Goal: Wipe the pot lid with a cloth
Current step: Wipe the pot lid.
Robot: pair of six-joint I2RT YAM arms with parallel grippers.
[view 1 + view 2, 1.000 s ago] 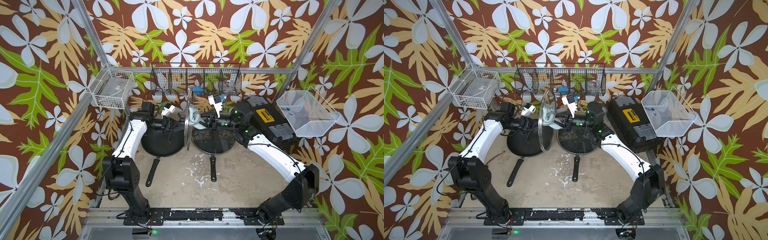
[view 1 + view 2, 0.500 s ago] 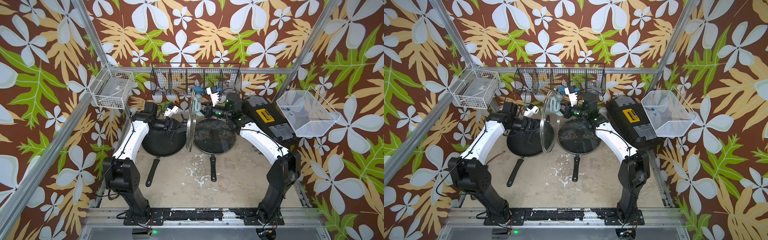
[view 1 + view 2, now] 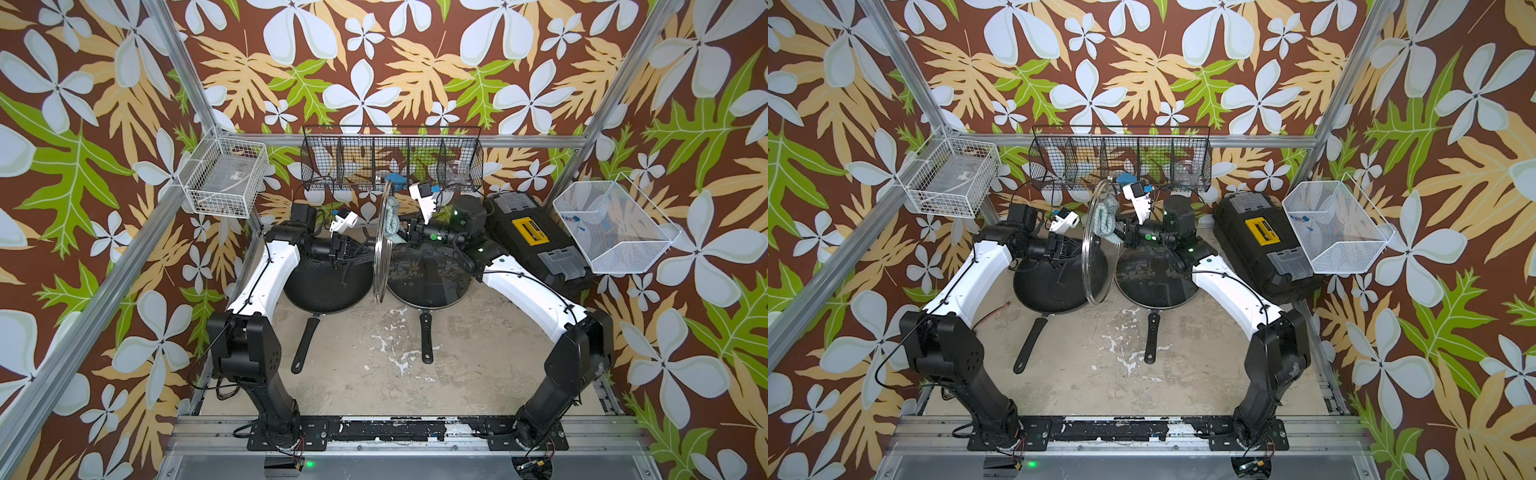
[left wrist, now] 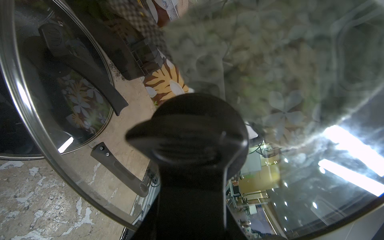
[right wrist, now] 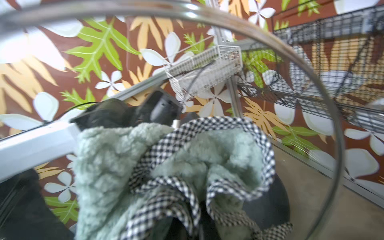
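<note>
Glass lid was held upright on edge over the surface, its knob clamped in the left gripper. The right gripper, nearer the opposite face, clenched the teal cloth against the upper rim. Most of the glass lay below the cloth.

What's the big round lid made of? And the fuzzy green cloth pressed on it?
The pot lid looks like clear glass: you can see right through it. Its rim looks like shiny metal, and its knob like matte black plastic. The cloth seems to be soft, fluffy fabric with a woven black-and-white checked edging.
</note>
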